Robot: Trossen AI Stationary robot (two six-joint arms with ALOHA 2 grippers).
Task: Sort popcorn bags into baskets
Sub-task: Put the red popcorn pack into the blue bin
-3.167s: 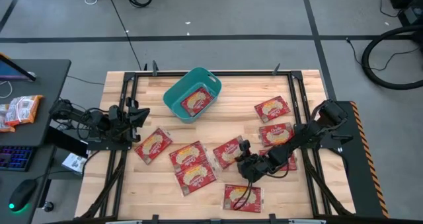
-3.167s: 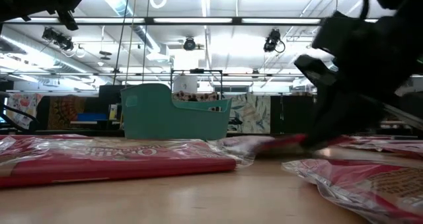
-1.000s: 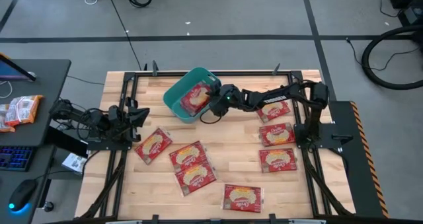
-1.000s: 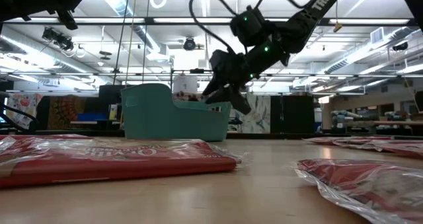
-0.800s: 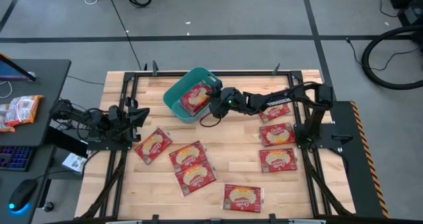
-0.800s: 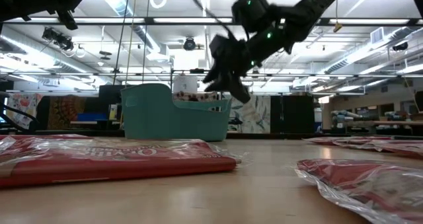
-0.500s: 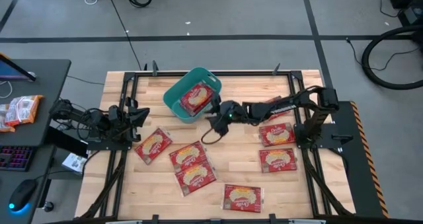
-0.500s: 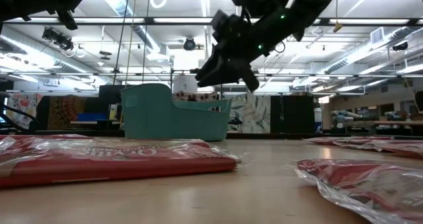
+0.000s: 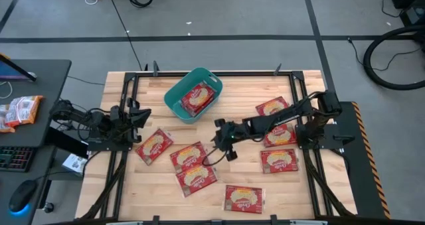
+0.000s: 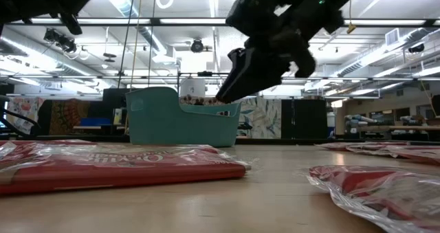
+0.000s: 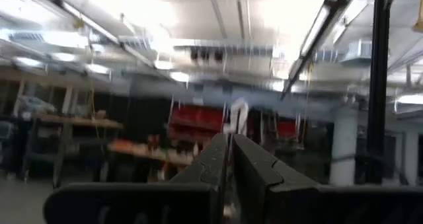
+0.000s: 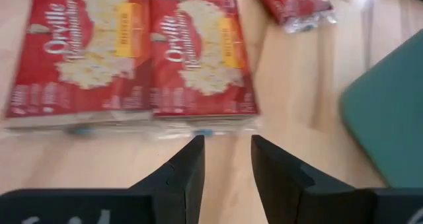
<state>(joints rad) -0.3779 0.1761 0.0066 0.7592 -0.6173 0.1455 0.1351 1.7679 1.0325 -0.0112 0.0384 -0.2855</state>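
Note:
The teal basket (image 9: 192,94) stands at the far middle of the table, with two red popcorn bags (image 9: 197,97) lying inside. Several more bags lie flat on the wood, among them a pair (image 9: 189,154), (image 9: 196,176) left of centre, also seen in the right wrist view (image 12: 82,59), (image 12: 201,55). My right gripper (image 9: 220,140) (image 10: 234,82) hangs open and empty above bare wood, between the basket and that pair, slanting down (image 12: 227,151). In the low view it hovers in front of the basket. My left gripper (image 9: 143,115) waits shut at the left edge (image 11: 230,148).
More bags lie near the front edge (image 9: 244,197) and along the right side (image 9: 279,160), (image 9: 279,135), (image 9: 272,107), and one at the left (image 9: 154,145). A side desk at the left holds orange-white snack packets (image 9: 20,110). Bare wood shows around the table's middle.
My right gripper has drawn away from the basket's right rim toward the table's near edge, over the middle of the table, rolling and tipping further downward as it went. It has opened and is empty. The bags stay in the basket.

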